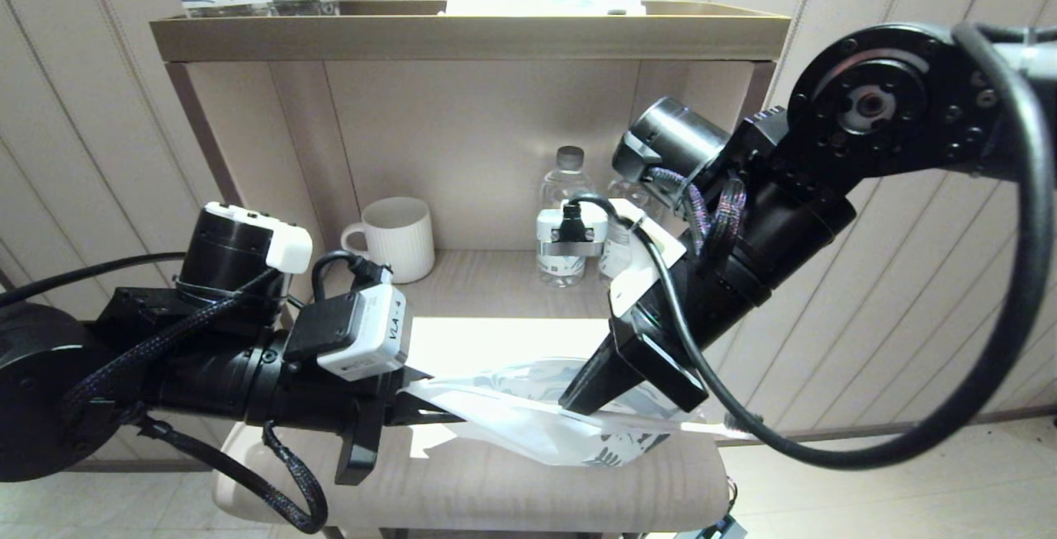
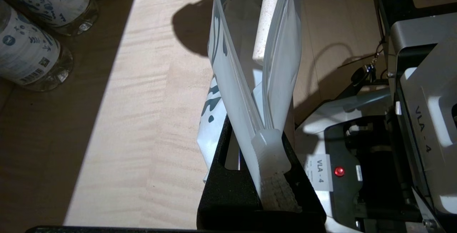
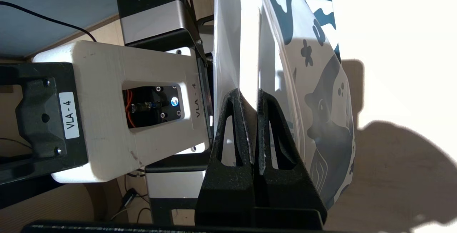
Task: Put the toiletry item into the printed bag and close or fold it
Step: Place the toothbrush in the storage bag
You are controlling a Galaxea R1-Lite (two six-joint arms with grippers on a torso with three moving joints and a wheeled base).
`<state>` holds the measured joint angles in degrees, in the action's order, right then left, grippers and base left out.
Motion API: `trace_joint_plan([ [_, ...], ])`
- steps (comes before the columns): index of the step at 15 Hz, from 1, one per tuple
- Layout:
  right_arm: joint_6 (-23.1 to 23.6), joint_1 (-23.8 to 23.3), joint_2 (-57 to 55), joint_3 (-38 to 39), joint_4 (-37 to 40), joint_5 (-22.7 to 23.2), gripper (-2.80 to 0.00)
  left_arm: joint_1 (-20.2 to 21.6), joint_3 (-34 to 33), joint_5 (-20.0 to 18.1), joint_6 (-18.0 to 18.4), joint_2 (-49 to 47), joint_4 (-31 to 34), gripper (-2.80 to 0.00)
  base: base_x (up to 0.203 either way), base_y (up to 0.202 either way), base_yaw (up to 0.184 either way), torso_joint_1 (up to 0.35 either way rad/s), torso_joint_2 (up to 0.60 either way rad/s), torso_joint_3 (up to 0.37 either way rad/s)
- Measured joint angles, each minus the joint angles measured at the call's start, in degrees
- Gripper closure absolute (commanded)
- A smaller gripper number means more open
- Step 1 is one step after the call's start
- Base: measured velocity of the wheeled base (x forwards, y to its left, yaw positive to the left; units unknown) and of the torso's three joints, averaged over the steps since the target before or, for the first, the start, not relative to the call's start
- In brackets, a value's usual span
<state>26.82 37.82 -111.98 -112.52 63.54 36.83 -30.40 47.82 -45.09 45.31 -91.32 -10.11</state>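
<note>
Striped wall panels back a small shelf unit, and below it a pale wooden tabletop (image 1: pixel 495 333) catches a bright patch of light. On the shelf I see a white mug (image 1: pixel 395 238) and a clear water bottle (image 1: pixel 565 217). My left pincer (image 1: pixel 421 407) reaches in from the left, clamped on one edge of the printed bag (image 1: pixel 528 419); my right pincer (image 1: pixel 582 403) comes down from the right, its jaws pressed together on the bag's other side. The bag hangs between the two, just above the tabletop. From my left wrist view the toothbrush (image 2: pixel 266 29) sits inside the bag, its handle end pointing toward the left pincer's jaws
</note>
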Motion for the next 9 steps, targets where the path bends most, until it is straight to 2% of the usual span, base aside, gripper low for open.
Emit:
trace_joint_plan([
  [1, 0.0, 0.0, 0.0, 0.0, 0.2, 0.0, 0.0, 0.0, 0.0, 0.0, 0.0, 0.0, 0.0, 0.0, 0.0, 0.0, 0.0, 0.0, 0.0, 0.0],
  [2, 0.0, 0.0, 0.0, 0.0, 0.3, 0.0, -2.8, 0.0, 0.0, 0.0, 0.0, 0.0, 0.0, 0.0, 0.0, 0.0, 0.0, 0.0, 0.0, 0.0],
  [9, -0.2, 0.4, 0.1, 0.1, -2.5, 0.2, -2.8, 0.0, -0.3, 0.0, 0.1, 0.4, -0.1, 0.0, 0.0, 0.0, 0.0, 0.0, 0.0, 0.0],
])
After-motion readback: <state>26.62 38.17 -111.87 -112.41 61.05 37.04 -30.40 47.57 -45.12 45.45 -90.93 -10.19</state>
